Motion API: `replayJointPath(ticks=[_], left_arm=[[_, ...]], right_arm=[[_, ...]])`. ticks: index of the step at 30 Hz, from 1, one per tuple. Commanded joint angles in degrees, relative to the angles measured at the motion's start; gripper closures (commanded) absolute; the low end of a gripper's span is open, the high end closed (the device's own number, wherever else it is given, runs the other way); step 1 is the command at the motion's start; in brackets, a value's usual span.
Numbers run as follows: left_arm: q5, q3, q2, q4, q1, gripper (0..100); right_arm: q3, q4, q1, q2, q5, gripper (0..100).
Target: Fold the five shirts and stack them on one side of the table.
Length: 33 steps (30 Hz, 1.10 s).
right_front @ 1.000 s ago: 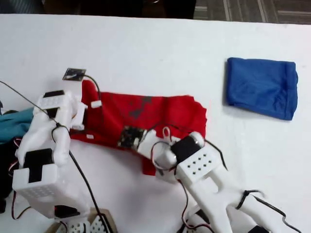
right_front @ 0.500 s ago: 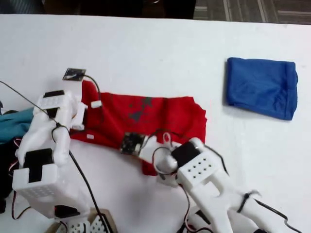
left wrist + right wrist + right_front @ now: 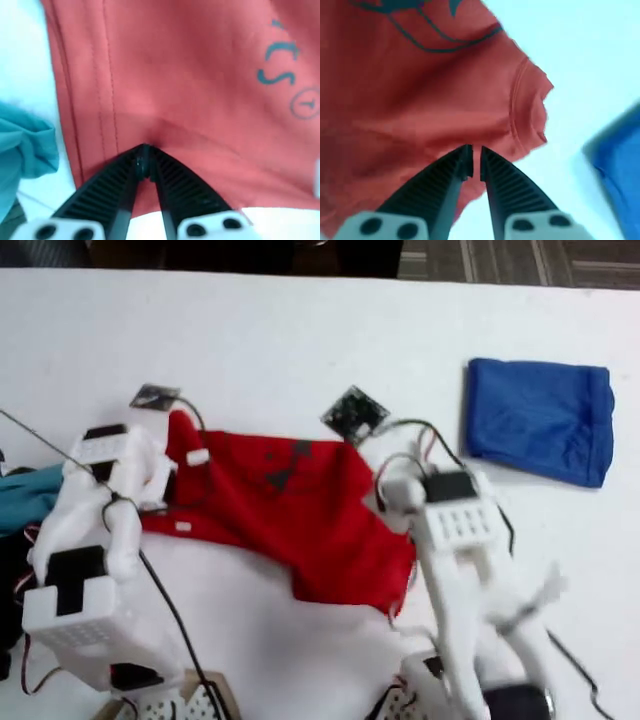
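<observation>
Folding of the red shirt [image 3: 290,510] is judged to be the step in hand, and it is done best if both ends are carried together. Nearest, at the lower edge of the high view, only a strip of bare table [image 3: 270,650] is seen between the two arm bases, so little room is offered there for drawing the cloth back. The shirt is spread across the middle of the frame, crumpled rather than flat, its lower right corner close by the right arm.

The left gripper [image 3: 145,164] is clenched on a pinch of the red cloth near a stitched hem, at the shirt's left end. The right gripper [image 3: 475,162] is held over the shirt's right end, by a stitched edge, its jaws drawn almost together with a slit between them; whether any cloth is nipped cannot be told. A firm hold there should be secured before anything is lifted. The fabric should also be kept taut between the two ends, so that edge is laid on edge.

At the left edge a teal shirt [image 3: 28,495] is bunched just beside the left arm, and it could be dragged along. Farther off, a folded blue shirt [image 3: 540,420] is laid at the upper right, well apart from the red one; the stack is probably meant there. Most open room is found beyond the red shirt, across the upper part of the table.
</observation>
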Motion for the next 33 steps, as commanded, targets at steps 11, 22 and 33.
replayJointPath(ticks=[11, 22, 33], left_arm=[[-8.09, -0.66, -0.35, 4.66, -8.0, 97], [-7.38, -0.31, -0.35, 5.45, -4.22, 97], [-7.38, 3.65, -0.79, -1.23, -2.55, 97]], right_arm=[[-37.63, 4.53, 6.9, 45.23, -4.66, 96.1], [-61.8, 13.67, 10.51, 61.23, 0.88, 97.8], [-58.37, 26.59, 11.3, 42.68, 0.88, 97.8]])
